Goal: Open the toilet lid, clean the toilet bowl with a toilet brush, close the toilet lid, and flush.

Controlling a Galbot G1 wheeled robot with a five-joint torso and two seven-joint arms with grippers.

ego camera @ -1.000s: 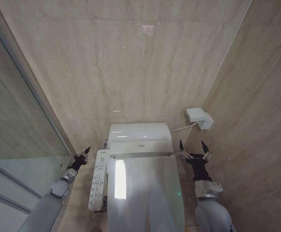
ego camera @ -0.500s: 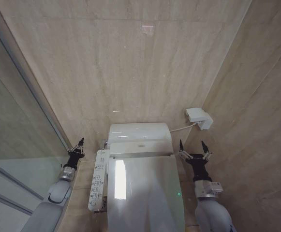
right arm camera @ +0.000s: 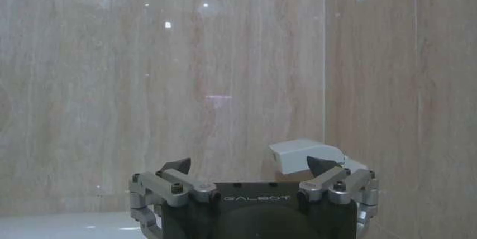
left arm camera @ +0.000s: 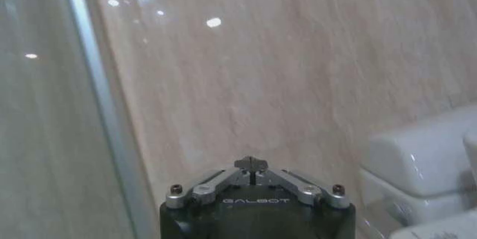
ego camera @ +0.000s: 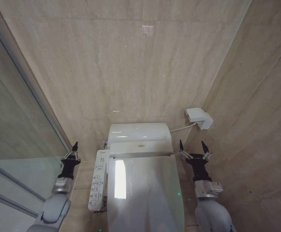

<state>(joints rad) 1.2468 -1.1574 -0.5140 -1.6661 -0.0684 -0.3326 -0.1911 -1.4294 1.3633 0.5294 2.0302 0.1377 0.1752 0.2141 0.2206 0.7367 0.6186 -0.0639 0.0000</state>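
Toilet lid (ego camera: 145,193) lies shut over the bowl, its near end cut off. Left gripper (ego camera: 71,153), pinched closed, has swung farther out toward the glass; right gripper (ego camera: 193,151) holds spread beside the tank.

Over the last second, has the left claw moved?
Yes. The left claw swung left and up, away from the white toilet control panel, toward the glass partition.

Both claws flank the closed toilet lid (ego camera: 142,193).
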